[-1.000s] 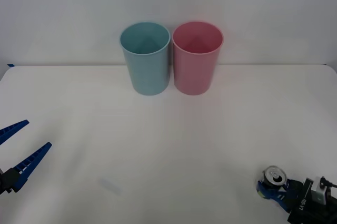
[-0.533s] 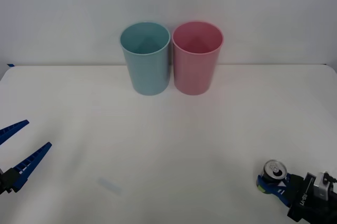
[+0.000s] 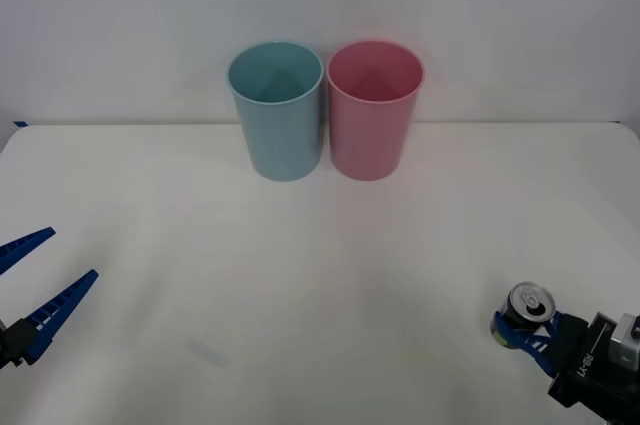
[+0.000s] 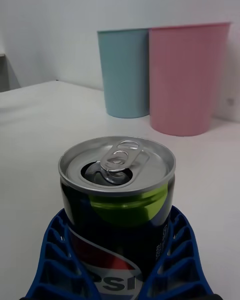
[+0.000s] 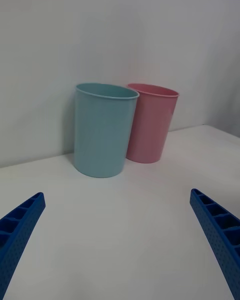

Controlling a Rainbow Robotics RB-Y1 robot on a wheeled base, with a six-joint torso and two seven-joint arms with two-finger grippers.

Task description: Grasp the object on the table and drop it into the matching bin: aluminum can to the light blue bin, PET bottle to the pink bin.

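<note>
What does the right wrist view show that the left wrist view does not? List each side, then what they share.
Right wrist view alone: the aluminum can, upright with its tab end up, clamped between the blue ribbed fingers of the right gripper, with a yellow-green patch and a red, white and blue logo on its dark body.

Left wrist view alone: the left gripper, fingers spread wide with nothing between them, above bare table.

Both: the light blue bin and the pink bin standing upright side by side at the far edge of the white table, before a pale wall.
</note>
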